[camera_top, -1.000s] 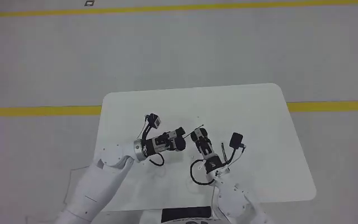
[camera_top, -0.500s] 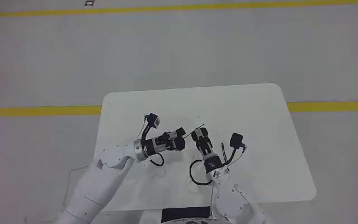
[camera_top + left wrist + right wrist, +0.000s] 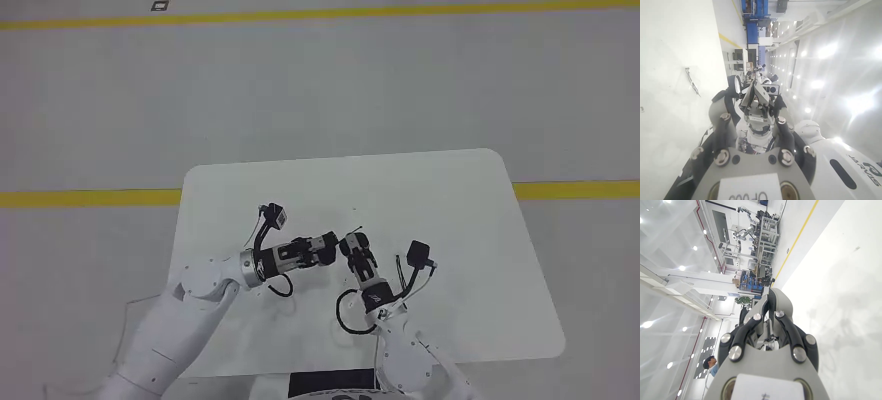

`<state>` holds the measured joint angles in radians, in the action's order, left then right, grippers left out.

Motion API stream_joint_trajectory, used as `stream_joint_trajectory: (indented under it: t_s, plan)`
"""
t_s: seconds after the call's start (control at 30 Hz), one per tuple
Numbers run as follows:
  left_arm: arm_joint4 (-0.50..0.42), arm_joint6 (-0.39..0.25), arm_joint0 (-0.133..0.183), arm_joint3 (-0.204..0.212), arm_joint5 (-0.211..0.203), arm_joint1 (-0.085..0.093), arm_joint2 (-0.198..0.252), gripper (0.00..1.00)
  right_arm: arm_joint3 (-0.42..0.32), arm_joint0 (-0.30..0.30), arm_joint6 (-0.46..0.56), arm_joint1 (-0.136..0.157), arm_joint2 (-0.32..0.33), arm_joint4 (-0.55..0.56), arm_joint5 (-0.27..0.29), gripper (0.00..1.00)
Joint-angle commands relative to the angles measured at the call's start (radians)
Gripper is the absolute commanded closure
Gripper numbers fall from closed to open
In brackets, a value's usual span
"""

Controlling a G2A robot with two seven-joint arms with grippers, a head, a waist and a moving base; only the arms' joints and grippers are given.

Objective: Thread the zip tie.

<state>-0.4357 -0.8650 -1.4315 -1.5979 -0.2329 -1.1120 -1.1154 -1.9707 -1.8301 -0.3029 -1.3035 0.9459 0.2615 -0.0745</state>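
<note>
On the white bench (image 3: 450, 200), near its middle, we see the left end effector (image 3: 325, 246) spread open, facing and just beside the right end effector (image 3: 770, 294), which is clenched on the black zip tie (image 3: 771, 284).

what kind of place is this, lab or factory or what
Probably a robotics lab or test hall: a yellow floor line runs past the white table, another robot arm stands at a metal-framed workstation behind, and blue storage racks stand farther back.
</note>
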Motion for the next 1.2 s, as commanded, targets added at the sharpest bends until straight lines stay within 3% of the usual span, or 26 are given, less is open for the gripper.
stream_joint_trajectory:
  t_s: [0.0,0.47,0.8,0.83,1.03,1.07,1.1,1.17]
  plan:
    - [-0.001,0.0,0.002,0.003,0.001,0.001,0.002,0.71,0.0,-0.001,0.0,-0.001,0.001,0.003,0.0,1.0]
    - [-0.021,-0.007,0.018,0.016,-0.001,0.005,0.025,0.77,0.005,-0.004,0.012,-0.007,0.0,0.011,0.001,1.0]
    - [-0.024,-0.002,0.026,0.029,-0.006,0.008,0.04,0.94,0.008,-0.007,0.016,-0.011,0.002,0.013,0.007,1.0]
    - [-0.025,-0.001,0.026,0.03,-0.007,0.008,0.041,1.0,0.007,-0.008,0.017,-0.011,0.002,0.015,0.007,1.0]
    - [-0.026,0.003,0.027,0.031,-0.007,0.011,0.045,1.0,-0.001,-0.016,0.028,-0.012,0.006,0.018,0.008,0.98]
    - [-0.027,0.003,0.027,0.031,-0.008,0.012,0.045,1.0,-0.002,-0.017,0.031,-0.011,0.008,0.018,0.007,0.54]
    - [-0.026,0.002,0.027,0.029,-0.008,0.013,0.044,1.0,-0.004,-0.019,0.033,-0.011,0.011,0.017,0.005,0.0]
    - [-0.008,-0.006,0.026,0.024,0.001,0.018,0.034,1.0,-0.011,-0.022,0.04,-0.01,0.022,0.011,0.001,0.0]
